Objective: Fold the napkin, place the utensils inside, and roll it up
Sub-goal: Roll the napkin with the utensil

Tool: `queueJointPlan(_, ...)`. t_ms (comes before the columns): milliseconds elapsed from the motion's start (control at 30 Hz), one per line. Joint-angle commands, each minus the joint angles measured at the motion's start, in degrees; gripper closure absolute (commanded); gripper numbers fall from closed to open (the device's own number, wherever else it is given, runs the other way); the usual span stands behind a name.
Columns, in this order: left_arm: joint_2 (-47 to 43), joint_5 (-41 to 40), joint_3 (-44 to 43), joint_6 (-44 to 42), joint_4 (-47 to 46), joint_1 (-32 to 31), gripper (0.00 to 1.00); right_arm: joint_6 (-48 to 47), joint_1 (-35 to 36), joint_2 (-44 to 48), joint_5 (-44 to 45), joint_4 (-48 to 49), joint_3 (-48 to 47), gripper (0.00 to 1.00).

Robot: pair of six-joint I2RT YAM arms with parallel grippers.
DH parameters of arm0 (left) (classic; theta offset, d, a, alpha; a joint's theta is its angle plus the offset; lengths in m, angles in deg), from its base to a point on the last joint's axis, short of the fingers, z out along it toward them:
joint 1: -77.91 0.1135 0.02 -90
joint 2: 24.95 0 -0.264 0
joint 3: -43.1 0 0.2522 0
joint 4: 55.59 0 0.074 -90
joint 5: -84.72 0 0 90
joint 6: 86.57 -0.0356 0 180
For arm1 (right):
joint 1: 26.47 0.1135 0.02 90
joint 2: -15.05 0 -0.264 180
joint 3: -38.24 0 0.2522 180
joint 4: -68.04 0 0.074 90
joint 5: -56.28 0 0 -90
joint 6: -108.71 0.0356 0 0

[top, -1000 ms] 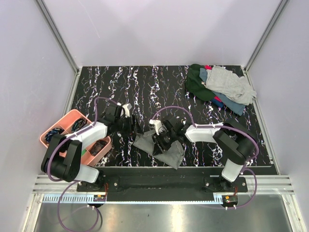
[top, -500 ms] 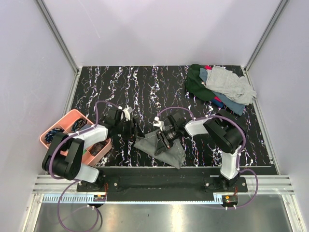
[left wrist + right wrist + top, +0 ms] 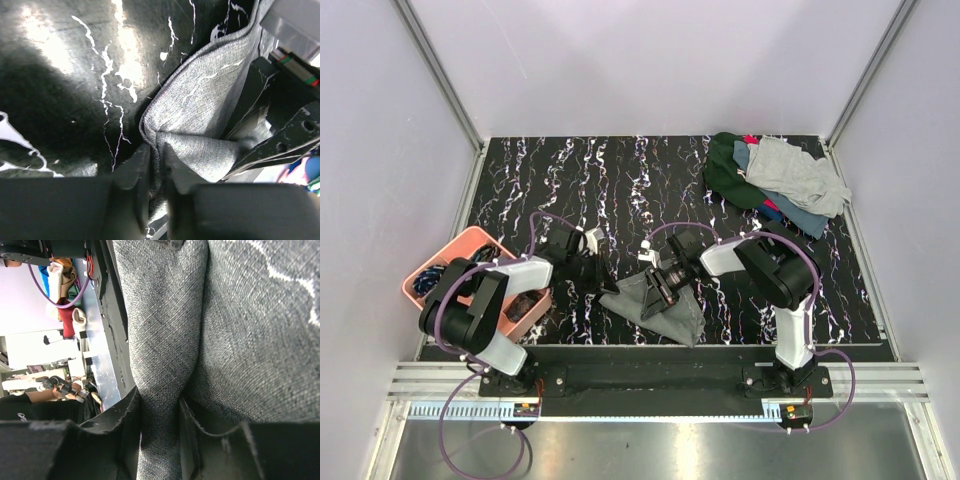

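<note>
**Both grippers pinch the grey napkin**

A pink tray (image 3: 448, 252) sits at far left. The left gripper (image 3: 601, 284) is clamped on the left corner of the napkin (image 3: 670, 318). The right gripper (image 3: 658, 285) is closed on a fold at the middle of its front edge. The napkin lies crumpled near the front edge of the table (image 3: 620, 180). The cloth heap (image 3: 778, 180) lies at back right, well apart.
</note>
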Motion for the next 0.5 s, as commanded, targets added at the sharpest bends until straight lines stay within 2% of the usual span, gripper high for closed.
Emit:
queueJointPlan(0,1.4,1.1,-0.7,-0.8,2.1,-1.1,0.95,-2.8,-0.7,0.1,7.6,-4.7,-1.9,0.59)
queueJointPlan(33,1.4,0.3,-0.7,-0.9,2.6,-1.0,0.98,-3.1,-0.7,1.2,8.4,-5.4,-2.2,0.56)
queueJointPlan(67,1.3,0.0,-1.1,-1.1,3.2,-1.0,1.00,-3.4,-0.7,2.0,9.2,-6.6,-3.0,0.47)
queueJointPlan(133,1.2,-1.1,-1.7,-1.6,5.2,-1.0,1.00,-4.3,-0.7,5.0,12.1,-10.0,-3.7,0.41)
queueJointPlan(200,1.3,-1.9,-2.5,-2.1,7.2,-1.0,1.00,-4.9,-0.6,7.7,16.0,-12.9,-4.5,0.31)
queueJointPlan(367,1.5,-2.8,-4.1,-2.7,9.9,-1.1,1.00,-6.0,2.0,18.5,28.4,-15.0,-3.7,0.11)
queueJointPlan(400,1.7,-2.9,-4.3,-2.7,10.4,-1.0,1.00,-6.8,3.1,19.6,30.8,-15.4,-3.7,0.00)
queueJointPlan(433,2.0,-2.8,-4.4,-2.6,10.6,-1.0,1.00,-7.4,6.5,21.3,33.5,-15.8,-3.6,0.00)
queueJointPlan(467,2.1,-2.7,-4.7,-2.8,10.9,-1.0,1.00,-8.0,8.6,22.1,40.5,-15.8,-3.5,0.00)
